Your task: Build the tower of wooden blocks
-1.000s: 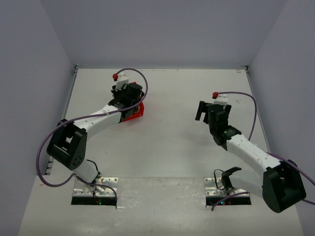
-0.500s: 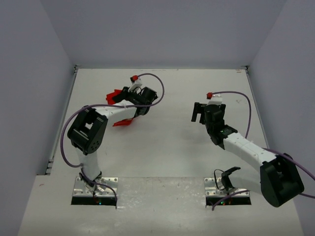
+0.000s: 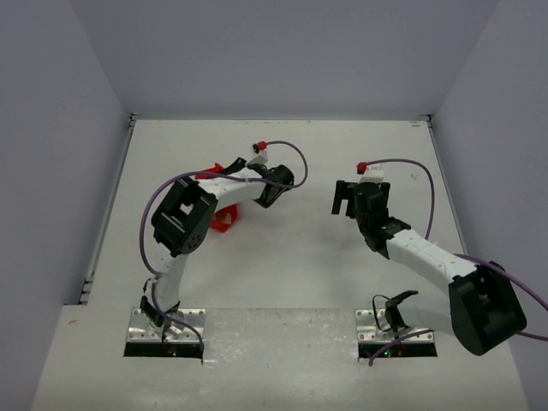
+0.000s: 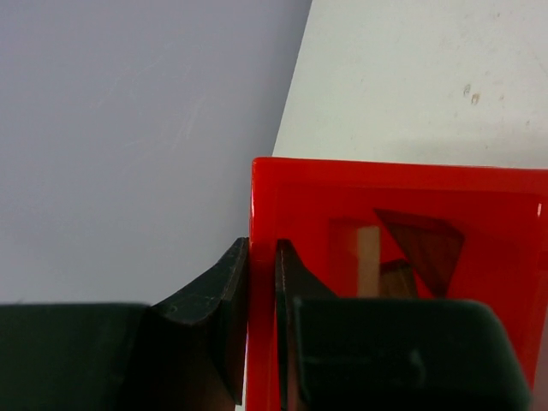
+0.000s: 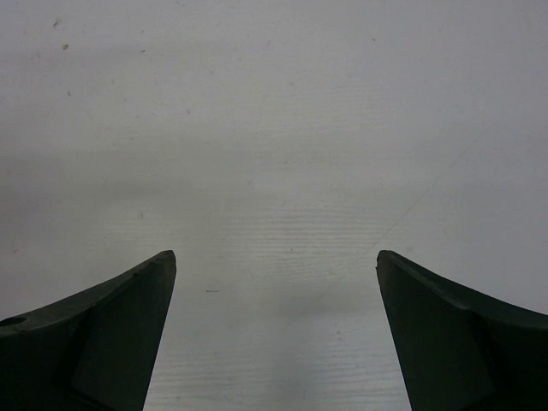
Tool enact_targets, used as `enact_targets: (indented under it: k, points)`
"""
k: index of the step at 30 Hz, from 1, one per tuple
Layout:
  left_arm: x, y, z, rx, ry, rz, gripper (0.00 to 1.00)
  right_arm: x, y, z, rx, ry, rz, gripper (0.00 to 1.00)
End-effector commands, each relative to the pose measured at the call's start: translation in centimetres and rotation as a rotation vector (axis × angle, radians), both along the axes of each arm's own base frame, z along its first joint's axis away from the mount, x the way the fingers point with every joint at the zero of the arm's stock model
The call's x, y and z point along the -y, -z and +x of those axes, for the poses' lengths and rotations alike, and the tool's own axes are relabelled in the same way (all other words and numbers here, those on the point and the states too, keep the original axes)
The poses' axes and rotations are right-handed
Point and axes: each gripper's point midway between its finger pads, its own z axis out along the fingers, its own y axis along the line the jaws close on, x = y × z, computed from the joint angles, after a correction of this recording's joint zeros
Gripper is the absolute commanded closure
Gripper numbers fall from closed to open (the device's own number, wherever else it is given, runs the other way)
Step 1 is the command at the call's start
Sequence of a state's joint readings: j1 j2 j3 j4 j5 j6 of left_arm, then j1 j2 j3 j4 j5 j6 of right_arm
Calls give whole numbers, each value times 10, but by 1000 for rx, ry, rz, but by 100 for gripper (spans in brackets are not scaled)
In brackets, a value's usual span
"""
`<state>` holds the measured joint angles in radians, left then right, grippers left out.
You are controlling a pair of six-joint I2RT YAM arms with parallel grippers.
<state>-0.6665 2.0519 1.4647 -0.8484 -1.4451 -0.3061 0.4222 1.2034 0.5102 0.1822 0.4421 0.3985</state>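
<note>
Left fingers (image 4: 214, 308) clamp red bin (image 4: 385, 181), white table (image 4: 411, 77)

No readable text, labels, brands or numbers anywhere: red bin (image 4: 385, 177), wood blocks (image 4: 422, 244), tabletop (image 5: 274, 128) all unmarked.

Red bin (image 4: 385, 184) over white table (image 3: 325, 274), left of centre; grey walls (image 3: 282, 51) around.
</note>
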Motion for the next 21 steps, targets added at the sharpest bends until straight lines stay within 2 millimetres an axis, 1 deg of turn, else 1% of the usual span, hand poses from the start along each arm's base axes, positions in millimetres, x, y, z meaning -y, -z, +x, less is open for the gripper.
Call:
enact_targets:
  k: [1, 4, 10, 11, 13, 15, 17, 20, 21]
  points:
    - [-1, -34, -10, -37, 31, 248, 100, -7, -16, 10, 45, -11, 10, 1]
    - [8, -32, -7, -102, 59, 342, 100, -6, -15, 10, 39, -10, 7, 1]
    - [21, -45, -4, -173, 83, 460, 100, -7, -13, 9, 34, -16, 1, 1]
    - [24, -45, -2, -199, 86, 484, 100, -8, -13, 10, 33, -20, 0, 1]
    - [32, -43, 1, -236, 96, 519, 100, -8, -11, 10, 24, -25, -1, 1]
    - [34, -40, 1, -254, 102, 537, 100, -8, -9, 10, 16, -25, -7, 1]
    - [37, -31, 0, -275, 112, 557, 100, -6, -8, 9, 7, -14, -12, 1]
    - [49, -24, 0, -319, 124, 603, 100, -11, -9, 9, 3, -33, -1, 1]
    - [57, -21, 0, -334, 137, 621, 100, -13, -7, 9, -5, -44, 3, 1]
